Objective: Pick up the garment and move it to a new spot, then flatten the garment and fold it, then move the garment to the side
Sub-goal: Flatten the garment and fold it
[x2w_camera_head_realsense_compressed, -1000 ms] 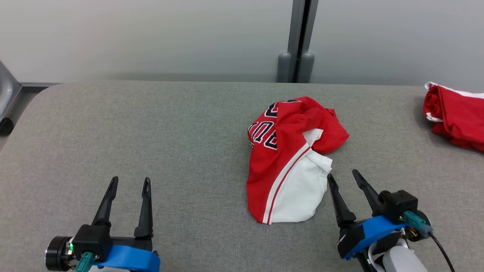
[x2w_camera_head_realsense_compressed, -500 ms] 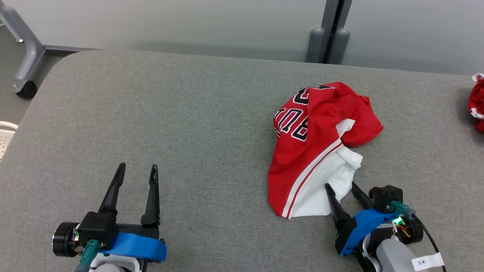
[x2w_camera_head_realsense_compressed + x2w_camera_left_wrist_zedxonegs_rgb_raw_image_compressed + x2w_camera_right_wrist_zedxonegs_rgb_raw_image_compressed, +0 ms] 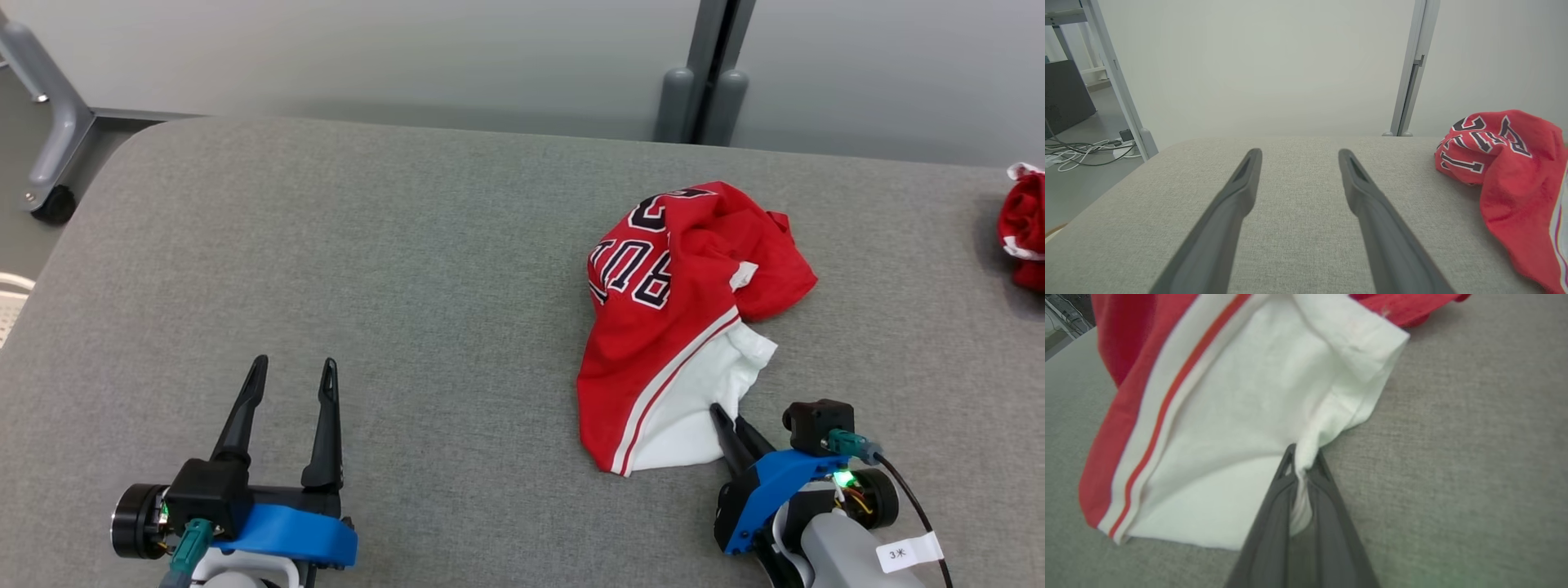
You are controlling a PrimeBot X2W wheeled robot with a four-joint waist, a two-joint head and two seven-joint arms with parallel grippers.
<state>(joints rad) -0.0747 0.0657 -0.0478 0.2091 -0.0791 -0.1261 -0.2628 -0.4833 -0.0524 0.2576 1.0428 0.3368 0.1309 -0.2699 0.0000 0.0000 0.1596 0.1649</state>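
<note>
This looked like a robotics lab or test room. A grey fabric-covered table (image 3: 408, 245) stood against plain pale partition panels (image 3: 367, 57) joined by a metal post (image 3: 702, 73). A caster-footed frame leg (image 3: 64, 137) stood beside it, and loose cables (image 3: 1081, 153) lay on the bare floor (image 3: 1077, 192).

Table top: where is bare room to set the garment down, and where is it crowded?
Bare: the stretch of table between its left edge and the garment, beyond the left end effector. Crowded: the right side, where the right end effector pinches the garment's white part and another red cloth lies at the edge.
</note>
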